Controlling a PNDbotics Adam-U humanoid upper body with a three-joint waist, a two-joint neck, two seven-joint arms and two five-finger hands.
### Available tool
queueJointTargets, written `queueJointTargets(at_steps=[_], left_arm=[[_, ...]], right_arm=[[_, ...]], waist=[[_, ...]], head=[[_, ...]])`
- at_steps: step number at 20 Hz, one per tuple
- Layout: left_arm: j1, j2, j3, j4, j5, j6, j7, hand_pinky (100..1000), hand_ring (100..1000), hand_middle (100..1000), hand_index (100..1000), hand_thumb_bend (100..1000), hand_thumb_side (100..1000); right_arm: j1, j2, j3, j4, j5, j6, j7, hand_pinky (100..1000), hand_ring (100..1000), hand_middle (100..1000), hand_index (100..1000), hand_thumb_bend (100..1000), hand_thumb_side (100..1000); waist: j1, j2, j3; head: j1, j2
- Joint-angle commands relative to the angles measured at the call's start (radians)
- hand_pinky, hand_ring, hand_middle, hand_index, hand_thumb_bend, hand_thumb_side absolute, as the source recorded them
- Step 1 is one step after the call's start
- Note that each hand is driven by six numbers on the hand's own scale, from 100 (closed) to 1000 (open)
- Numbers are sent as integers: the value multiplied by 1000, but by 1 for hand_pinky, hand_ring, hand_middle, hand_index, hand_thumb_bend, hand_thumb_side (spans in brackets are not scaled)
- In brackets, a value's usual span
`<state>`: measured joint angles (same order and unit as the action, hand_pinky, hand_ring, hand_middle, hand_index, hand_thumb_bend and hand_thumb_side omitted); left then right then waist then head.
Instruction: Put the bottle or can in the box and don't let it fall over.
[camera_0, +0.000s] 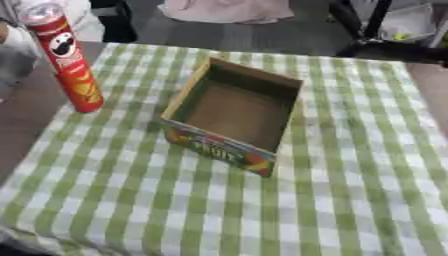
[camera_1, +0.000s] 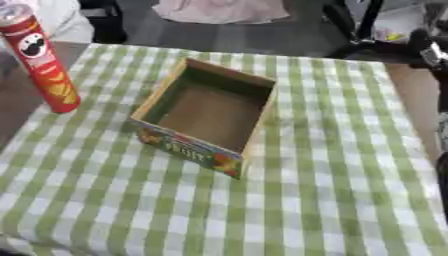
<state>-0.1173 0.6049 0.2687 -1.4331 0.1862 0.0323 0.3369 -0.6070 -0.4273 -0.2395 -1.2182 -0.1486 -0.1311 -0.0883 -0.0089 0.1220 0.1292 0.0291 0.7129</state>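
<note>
Red cardboard is what I pick out first: a tall chips can (camera_0: 64, 59) with a clear plastic lid and a moustached face printed on its side, standing upright with no hand on it. Taking the box (camera_0: 232, 115) as my landmark, the can stands to the left of it and a little farther back, apart from it, with a strip of cloth between them. The can's base sits right at the left edge of the green-and-white checked tablecloth (camera_0: 350, 190), where the cloth gives way to the bare brown tabletop (camera_0: 26, 115). The box itself is an open cardboard tray, turned at an angle to the table edges, with plain brown inside walls and floor and nothing lying in it. Its near outer wall carries a bright fruit print with lettering. Around the box the cloth lies flat, reaching well forward of it and out to its right. Beyond the box, past the far right corner of the table, I see a dark arm-like shape (camera_1: 411, 45), but I cannot tell whether it is one of my arms. Neither of my hands shows in either eye view, so I cannot report how their fingers stand.
</note>
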Motion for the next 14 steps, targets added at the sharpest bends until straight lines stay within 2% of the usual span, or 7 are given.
queueJointTargets(at_steps=[1, 14], left_arm=[[-25, 60, 2, 23, 13, -8, -4, 1000, 855, 803, 882, 676, 371], [-119, 126, -55, 145, 26, -21, -81, 1000, 851, 797, 878, 679, 371]], right_arm=[[-23, -20, -4, -11, 2, 2, -1, 546, 902, 1000, 809, 1000, 541], [-40, -14, 2, -4, 2, 6, 3, 544, 902, 1000, 808, 1000, 541]], waist=[[3, -6, -2], [-6, 11, -5]], head=[[5, -10], [20, -49]])
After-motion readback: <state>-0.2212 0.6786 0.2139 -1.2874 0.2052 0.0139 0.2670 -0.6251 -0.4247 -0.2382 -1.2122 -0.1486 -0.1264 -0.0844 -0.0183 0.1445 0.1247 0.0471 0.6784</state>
